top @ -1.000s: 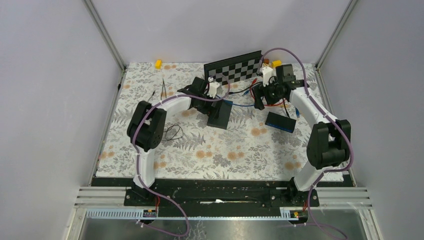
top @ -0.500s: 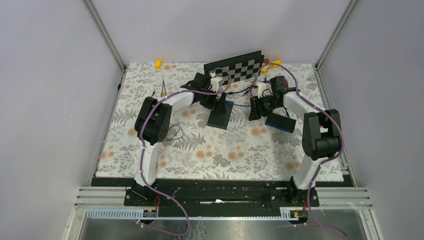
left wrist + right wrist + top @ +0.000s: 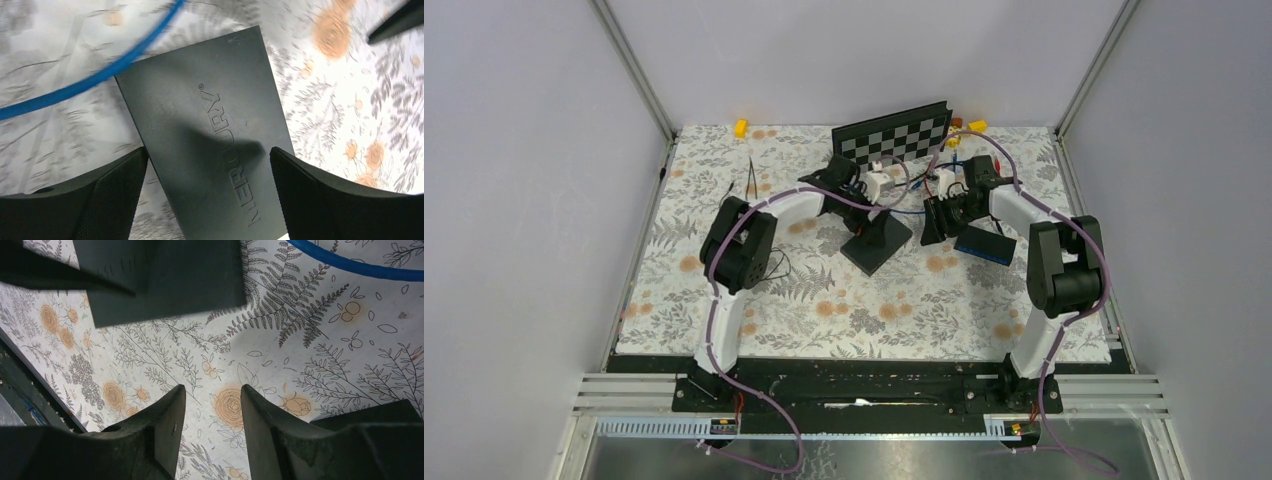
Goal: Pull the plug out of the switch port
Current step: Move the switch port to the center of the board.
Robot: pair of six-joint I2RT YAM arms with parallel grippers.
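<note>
- Nearest, along the lower half of the overhead view, the flowered cloth (image 3: pixel 824 320) lies under both arms. The work is all in the upper middle of the frame, so the arms are stretched well forward.
- The switch (image 3: pixel 200 115), a flat black box, lies at an angle at the centre of the overhead view. The left claw (image 3: pixel 209 155) straddles it from above. In the left wrist view, one of its fingers (image 3: pixel 100 200) meets the box's left edge and the other overlaps its right edge, so it looks clenched across the body. I judge the hold is turning the box and shifting it across the cloth.
- Just right of the switch, the right claw (image 3: pixel 212 390) points down at the cloth, released, with only pattern showing in its gap. It hangs beside the switch's end, seemingly placed to be the pulling hand.
- The blue cable (image 3: pixel 50 100) crosses the upper left of the left wrist view, past the far end of the switch. It also crosses the upper right corner of the right wrist view. The plug should sit at that far end, but no view shows it or the port clearly — I cannot say whether it is seated.
- Right of the right claw lies a second dark box (image 3: pixel 984 245), apart from the job.
- Farthest back, a chequered board (image 3: pixel 894 135) stands at the rear edge of the cloth.
</note>
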